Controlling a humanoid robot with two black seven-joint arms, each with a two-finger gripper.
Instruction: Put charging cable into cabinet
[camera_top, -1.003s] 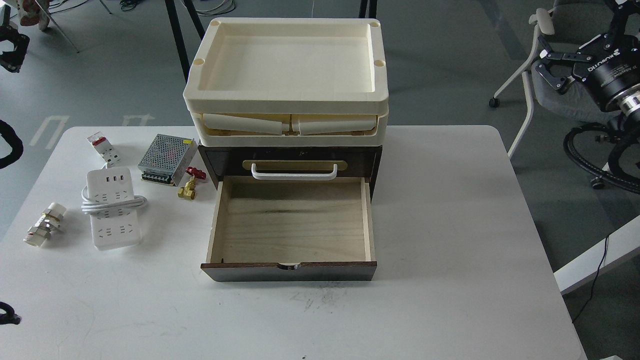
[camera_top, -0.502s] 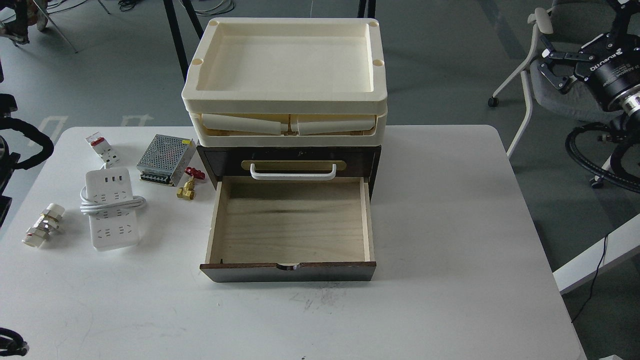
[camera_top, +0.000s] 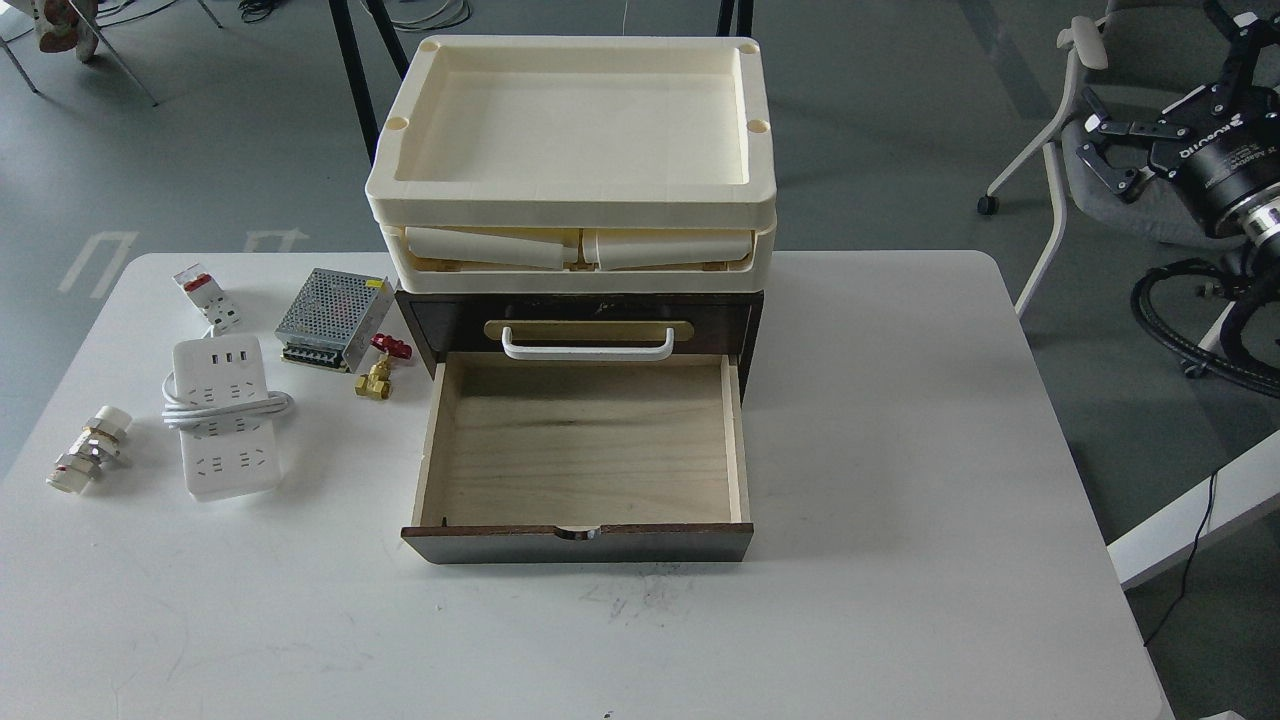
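Note:
The charging cable, a flat white power strip with its cord looped around it, lies on the white table left of the cabinet. The cabinet is a dark brown box at the table's middle, with a white bar handle. Its pale wood-lined drawer is pulled out toward me and holds nothing. My right gripper is open and empty, raised off the table's far right side, well away from the cable. My left gripper is out of view.
Two stacked cream trays sit on the cabinet. A perforated metal power-supply box, a white-and-red breaker, a brass valve with a red handle and a white-and-metal fitting lie near the cable. An office chair stands beyond the table's right edge.
My left arm, seen at the left edge earlier, has drawn out of view. My right gripper has barely moved. The cable and drawer have not moved.

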